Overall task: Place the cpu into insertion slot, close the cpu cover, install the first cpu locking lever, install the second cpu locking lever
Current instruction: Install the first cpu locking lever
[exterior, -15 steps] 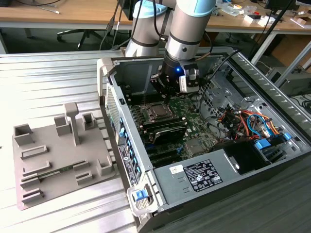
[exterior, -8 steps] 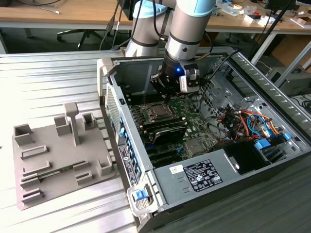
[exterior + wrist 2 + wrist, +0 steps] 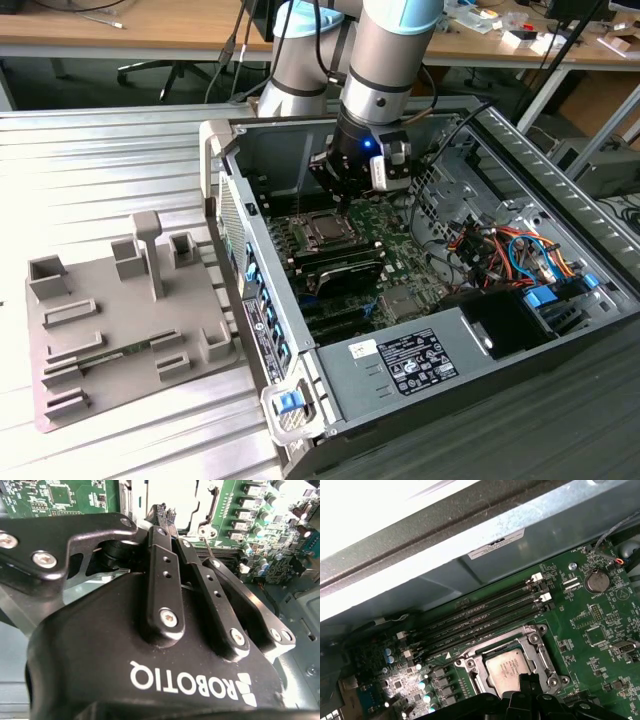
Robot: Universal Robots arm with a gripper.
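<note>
Bare metal, glossy board, matt black gripper.
The cpu [image 3: 507, 666] had a dull silvery metal top, and the cpu cover [image 3: 543, 656] was brighter bare metal. The circuit board [image 3: 580, 615] shone glossy green. The gripper [image 3: 166, 515] was matt black with shiny screws, and the table [image 3: 100, 170] was ribbed, satiny metal.

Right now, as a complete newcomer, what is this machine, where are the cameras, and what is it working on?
It is one robot arm with a gripper, reaching into an open computer case on a metal table. The exterior view looks on from off the arm; both wrist views ride on the arm itself. Under the gripper the cpu sits in the green board, the cpu cover flat around it. A grey fixture tray lies beside the case. Whether the gripper holds anything, I cannot tell.
</note>
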